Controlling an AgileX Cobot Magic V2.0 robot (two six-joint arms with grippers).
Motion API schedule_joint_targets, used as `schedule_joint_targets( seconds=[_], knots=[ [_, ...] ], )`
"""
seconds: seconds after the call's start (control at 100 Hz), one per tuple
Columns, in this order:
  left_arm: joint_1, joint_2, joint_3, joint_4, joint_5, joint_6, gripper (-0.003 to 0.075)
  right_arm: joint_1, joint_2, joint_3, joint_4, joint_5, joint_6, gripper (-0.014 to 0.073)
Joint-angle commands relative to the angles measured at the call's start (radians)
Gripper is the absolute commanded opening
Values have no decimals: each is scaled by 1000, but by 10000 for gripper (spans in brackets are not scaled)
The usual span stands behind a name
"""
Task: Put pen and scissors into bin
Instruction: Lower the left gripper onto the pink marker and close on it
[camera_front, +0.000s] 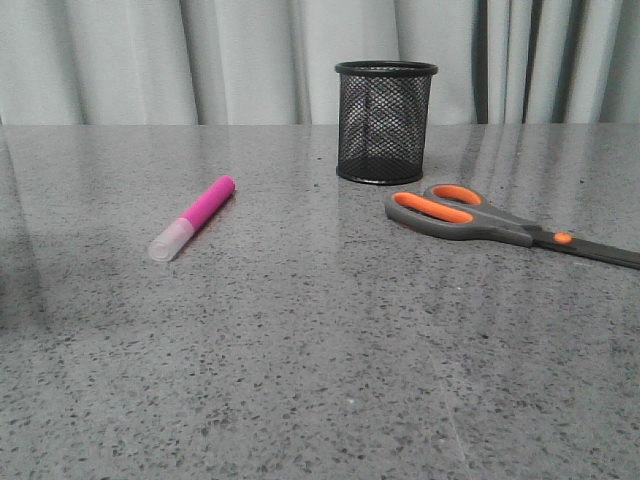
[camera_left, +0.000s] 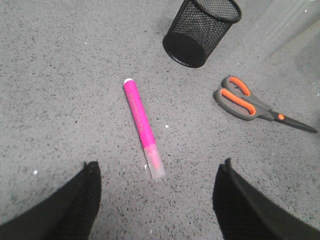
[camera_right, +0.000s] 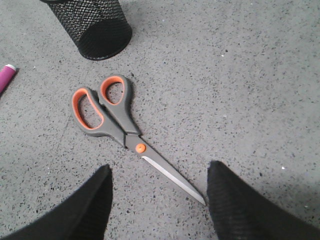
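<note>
Three task things: a pen, a bin and scissors are laid out apart on the bench, none yet moved into place, it is judged.
Left gripper (camera_left: 155, 200): spread wide and empty, hung above the cap end of the pen, with a dark finger (camera_left: 75, 205) seen at each side; a pinch across the barrel seems prepared.
Pen (camera_front: 193, 231): laid flat toward the left edge of the bench, nearer the back edge than the front, on a slant with the cap toward the front. A long slim round barrel in glossy magenta plastic, with a frosted see-through cap; rolling is to be expected if it is nudged.
Bin (camera_front: 386, 122): stood upright near the middle of the back edge, mouth open upward so that things can be dropped in. Black wire mesh, cylindrical, with a solid rim and base; probably light and easily tipped.
Scissors (camera_front: 480, 216): laid flat and closed toward the right edge, handles just in front of the bin, blades running off toward the right edge. Matte grey handles lined in orange, orange pivot dot, long thin blades.
Right gripper (camera_right: 157, 200): opened wide, nothing held, poised over the blade tip.
Bench (camera_front: 300, 380): grey speckled stone-like surface, smooth and faintly reflective.
</note>
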Motion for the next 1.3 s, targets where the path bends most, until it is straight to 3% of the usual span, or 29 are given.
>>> schedule_joint_targets(
  seconds=[0.0, 0.2, 0.36, 0.57, 0.87, 1.14, 1.29],
  knots=[
    [-50, 58, -71, -34, -35, 13, 445, -8, 5, -33, 7, -48, -14, 380],
    [-227, 218, -166, 91, -123, 8, 445, -8, 5, -33, 7, -48, -16, 380],
    [-307, 358, -241, 227, -158, -98, 441, -8, 5, -33, 7, -47, -27, 380],
    [-347, 535, -358, 327, -126, -183, 441, -8, 5, -33, 7, -47, -42, 380],
    [-370, 641, -458, 543, -128, -318, 441, -8, 5, -33, 7, -47, -44, 380],
    [-370, 675, -465, 568, -132, -333, 438, -8, 5, -33, 7, -47, -44, 380],
    [-370, 675, -465, 568, -130, -333, 333, -8, 5, -33, 7, -47, -44, 380]
  ],
)
